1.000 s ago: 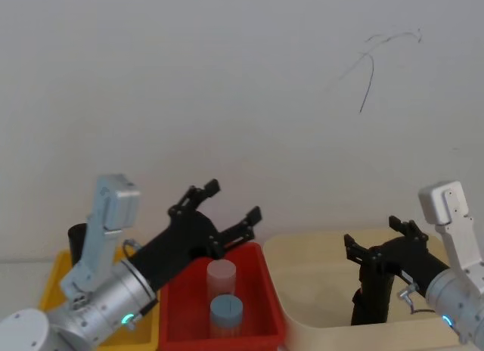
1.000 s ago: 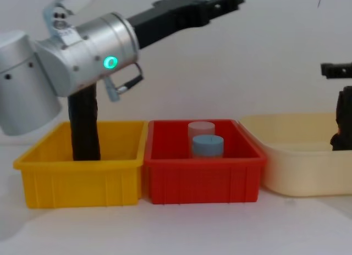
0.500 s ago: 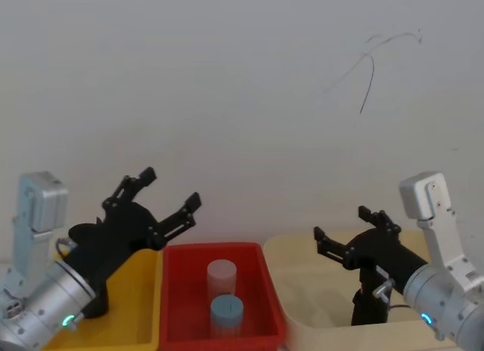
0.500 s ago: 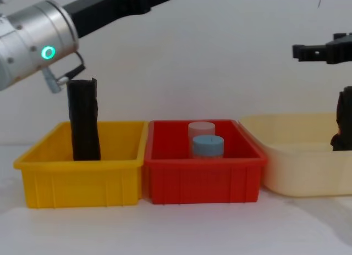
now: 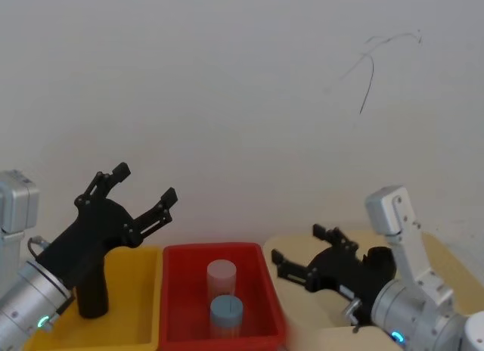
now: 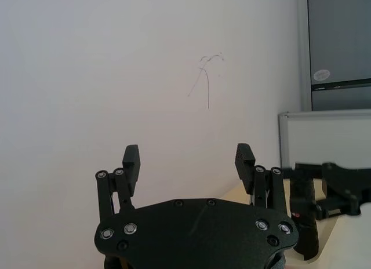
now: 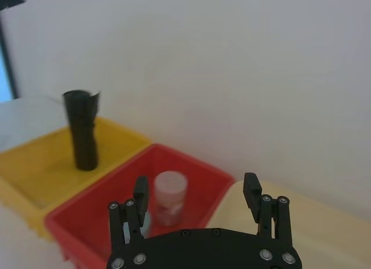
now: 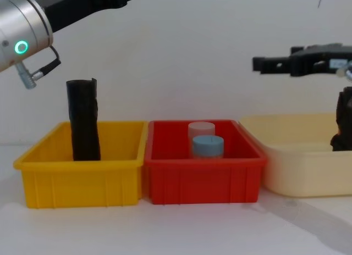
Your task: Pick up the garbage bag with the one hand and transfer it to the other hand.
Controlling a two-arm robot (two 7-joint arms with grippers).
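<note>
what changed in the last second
The left end effector swung to the robot's left, from above the red bin to above the yellow bin, open. The right end effector also moved left, from over the cream tub towards the red bin, open. Nothing was gripped or released. The garbage bag, upright in the yellow bin, the second roll and both jars stayed put.

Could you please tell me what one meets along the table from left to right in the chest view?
Yellow bin with the garbage bag standing upright in it → red bin holding a pale canister and a blue canister → cream bin, with a second black roll at its right end.
</note>
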